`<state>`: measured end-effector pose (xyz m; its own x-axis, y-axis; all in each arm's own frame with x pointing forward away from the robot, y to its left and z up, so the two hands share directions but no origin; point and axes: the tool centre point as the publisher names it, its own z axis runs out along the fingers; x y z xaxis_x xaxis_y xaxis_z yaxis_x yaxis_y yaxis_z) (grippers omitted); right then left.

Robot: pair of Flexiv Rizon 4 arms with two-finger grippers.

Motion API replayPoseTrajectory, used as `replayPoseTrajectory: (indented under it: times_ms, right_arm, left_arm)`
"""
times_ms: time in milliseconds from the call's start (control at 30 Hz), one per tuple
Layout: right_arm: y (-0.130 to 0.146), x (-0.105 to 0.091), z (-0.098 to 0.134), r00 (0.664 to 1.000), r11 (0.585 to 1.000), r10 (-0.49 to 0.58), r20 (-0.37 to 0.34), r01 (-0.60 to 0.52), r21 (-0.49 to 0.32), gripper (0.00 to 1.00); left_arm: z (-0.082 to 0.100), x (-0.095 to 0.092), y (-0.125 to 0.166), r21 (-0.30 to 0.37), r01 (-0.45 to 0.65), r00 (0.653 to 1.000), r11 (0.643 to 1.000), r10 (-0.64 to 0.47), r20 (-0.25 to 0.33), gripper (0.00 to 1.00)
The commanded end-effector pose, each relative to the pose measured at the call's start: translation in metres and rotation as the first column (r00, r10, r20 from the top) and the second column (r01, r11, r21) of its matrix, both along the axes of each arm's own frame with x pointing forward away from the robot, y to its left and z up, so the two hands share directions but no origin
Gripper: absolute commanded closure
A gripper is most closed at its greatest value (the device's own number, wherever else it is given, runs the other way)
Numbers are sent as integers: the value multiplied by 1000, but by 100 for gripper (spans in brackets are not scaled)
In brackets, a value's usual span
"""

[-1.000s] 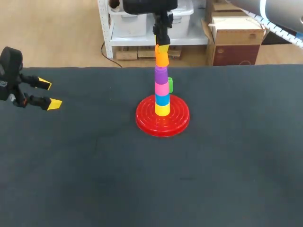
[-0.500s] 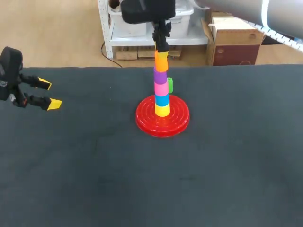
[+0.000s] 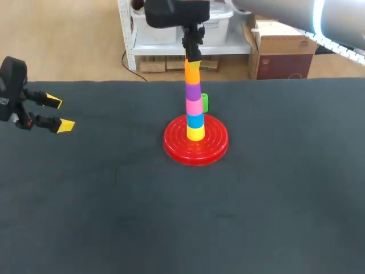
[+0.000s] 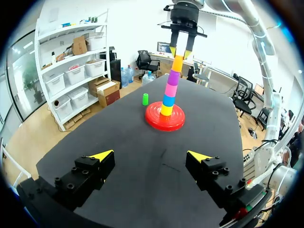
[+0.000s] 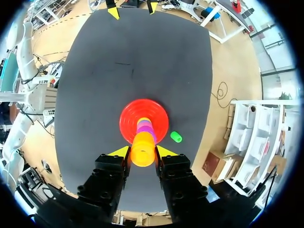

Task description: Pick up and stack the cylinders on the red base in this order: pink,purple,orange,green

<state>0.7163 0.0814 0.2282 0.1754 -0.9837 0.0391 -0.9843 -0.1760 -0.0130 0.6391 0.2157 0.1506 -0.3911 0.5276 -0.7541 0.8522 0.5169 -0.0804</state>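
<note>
The right gripper point(image 3: 193, 55) was closed on the orange cylinder point(image 3: 192, 73), set atop the purple cylinder point(image 3: 193, 90) and pink cylinder point(image 3: 195, 106) (with a blue cylinder point(image 3: 195, 120) and yellow cylinder point(image 3: 195, 133) beneath) on the red base point(image 3: 214, 146). The green cylinder point(image 3: 205, 103) sat near the base at one o'clock. The left gripper point(image 3: 57, 113) hung wide open, empty, far out at nine o'clock.

Open tabletop point(image 3: 256, 200) on every side; blocked only mid-tabletop by tall stack point(image 3: 194, 107) on red base point(image 3: 177, 145), green cylinder point(image 3: 205, 103) just behind.
</note>
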Motion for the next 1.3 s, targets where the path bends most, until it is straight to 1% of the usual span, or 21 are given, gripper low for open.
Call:
replayPoseTrajectory:
  times_ms: [33,267,333,533,667,833,933,1167,1300]
  right_arm:
    - [-5,0,-12,1000,1000,-12,-7,12,-9,100]
    - [-18,3,-17,998,998,-60,-17,60,3,100]
    - [-18,4,-17,998,997,-69,-12,69,19,100]
    - [-17,1,-17,998,998,-65,-13,65,26,100]
    - [-16,1,-25,997,997,-66,-50,68,25,100]
    - [-15,9,-41,989,998,-61,-137,65,20,100]
    - [-14,10,-48,983,999,-48,-177,50,9,100]
    - [-8,7,-57,978,1000,-27,-205,27,0,100]
    - [-5,3,-50,981,1000,-6,-193,11,25,100]
  left_arm:
    - [-2,0,1,-3,2,1000,1000,-2,4,0]
    - [-2,0,1,-3,2,1000,1000,-2,4,0]
    - [-2,0,1,-3,2,1000,1000,-2,4,0]
    - [-2,0,1,-3,2,1000,1000,-2,4,0]
    - [-2,0,1,-3,2,1000,1000,-2,4,0]
    - [-2,0,1,-3,2,1000,1000,-2,4,0]
    - [-2,0,1,-3,2,1000,1000,-2,4,0]
    - [-2,0,1,-3,2,1000,1000,-2,4,0]
    - [-2,0,1,-3,2,1000,1000,-2,4,0]
